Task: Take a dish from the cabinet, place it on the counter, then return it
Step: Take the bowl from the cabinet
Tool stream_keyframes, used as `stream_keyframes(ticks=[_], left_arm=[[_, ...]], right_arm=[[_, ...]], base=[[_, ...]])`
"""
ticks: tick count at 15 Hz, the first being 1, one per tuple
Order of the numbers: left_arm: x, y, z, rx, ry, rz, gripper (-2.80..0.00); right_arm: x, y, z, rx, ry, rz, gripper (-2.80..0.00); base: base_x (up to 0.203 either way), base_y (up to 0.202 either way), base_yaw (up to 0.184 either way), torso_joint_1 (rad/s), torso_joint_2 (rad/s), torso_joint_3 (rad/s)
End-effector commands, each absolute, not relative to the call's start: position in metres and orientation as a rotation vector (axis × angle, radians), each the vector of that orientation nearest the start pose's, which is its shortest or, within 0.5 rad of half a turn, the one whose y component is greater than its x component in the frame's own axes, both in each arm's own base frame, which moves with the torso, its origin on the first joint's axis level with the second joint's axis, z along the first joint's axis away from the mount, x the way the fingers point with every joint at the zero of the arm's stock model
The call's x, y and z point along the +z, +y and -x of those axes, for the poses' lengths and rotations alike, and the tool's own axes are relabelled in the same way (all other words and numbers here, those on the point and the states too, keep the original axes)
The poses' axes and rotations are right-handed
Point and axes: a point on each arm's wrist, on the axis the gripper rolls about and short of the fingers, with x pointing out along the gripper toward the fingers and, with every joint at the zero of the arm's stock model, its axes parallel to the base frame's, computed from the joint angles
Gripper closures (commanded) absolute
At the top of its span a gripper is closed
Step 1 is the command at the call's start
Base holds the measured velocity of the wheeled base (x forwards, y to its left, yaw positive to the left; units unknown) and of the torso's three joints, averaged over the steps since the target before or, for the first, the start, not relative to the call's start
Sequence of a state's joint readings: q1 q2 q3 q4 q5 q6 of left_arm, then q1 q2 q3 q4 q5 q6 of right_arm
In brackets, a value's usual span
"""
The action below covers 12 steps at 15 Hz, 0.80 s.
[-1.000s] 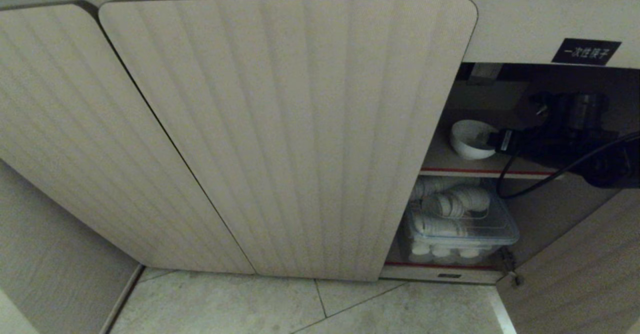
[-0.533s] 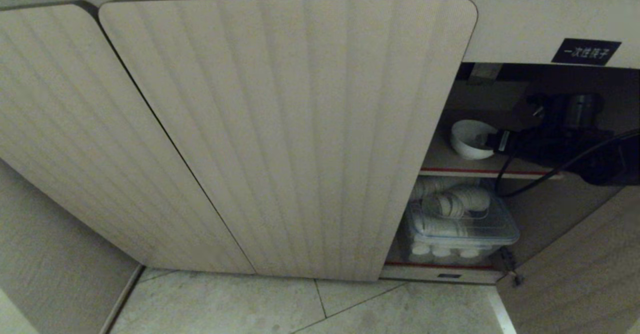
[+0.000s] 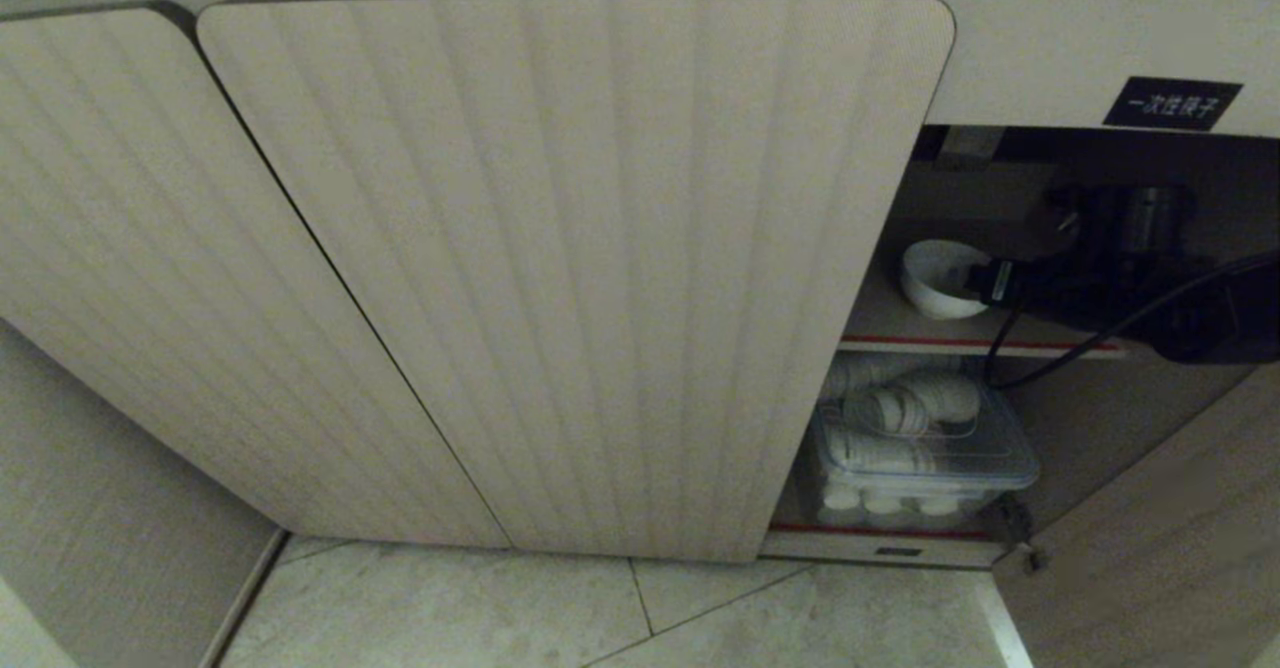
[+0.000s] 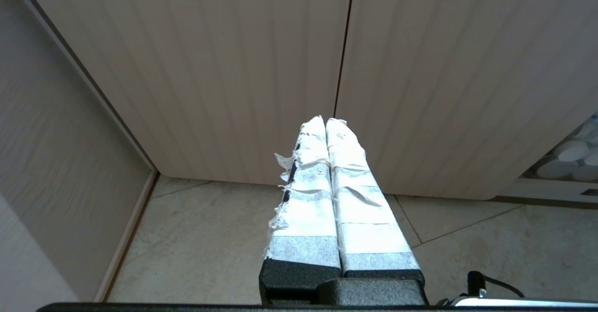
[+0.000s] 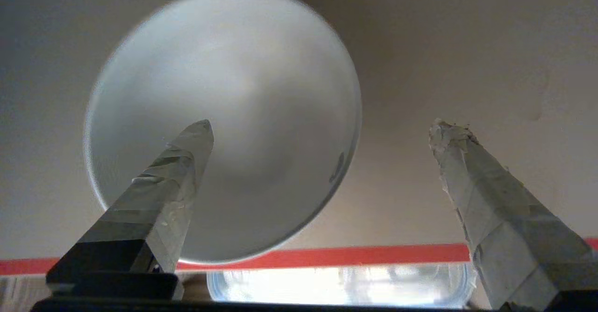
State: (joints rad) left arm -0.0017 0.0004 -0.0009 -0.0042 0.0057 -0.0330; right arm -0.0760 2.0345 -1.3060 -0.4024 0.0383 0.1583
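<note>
I am at the first step, taking the dish from the cabinet. It sits on the upper red-edged shelf. My right claw is wide apart at its rim; next, close on the rim. My left claw is together, idle.

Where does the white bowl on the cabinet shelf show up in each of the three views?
Head view: white bowl at the right, on the upper shelf, just left of the right gripper.
Left wrist view: not in it; closed ribbed doors, floor tiles and the shut left gripper.
Right wrist view: fills the upper left, one open finger in front of it.
Shared landmark: the shelf's red edge.
</note>
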Motion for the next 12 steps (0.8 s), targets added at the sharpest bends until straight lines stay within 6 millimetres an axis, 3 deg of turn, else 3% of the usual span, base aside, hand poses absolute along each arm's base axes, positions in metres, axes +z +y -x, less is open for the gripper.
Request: stream_keyframes(ticks=[1, 12], left_arm=[[0.076, 0.0002, 0.0228, 0.005, -0.005, 0.034, 0.0], [0.0762, 0.0002, 0.0229, 0.005, -0.006, 0.034, 0.0]], right_arm=[[0.1749, -0.0309, -0.4133, -0.065, 0.332, -0.176, -2.8], [0.1752, -0.0303, -0.415, -0.064, 0.377, -0.181, -2.8]], base=[[0.0, 0.0, 0.0, 0.0, 0.0, 0.0], [0.0, 0.0, 0.0, 0.0, 0.0, 0.0]])
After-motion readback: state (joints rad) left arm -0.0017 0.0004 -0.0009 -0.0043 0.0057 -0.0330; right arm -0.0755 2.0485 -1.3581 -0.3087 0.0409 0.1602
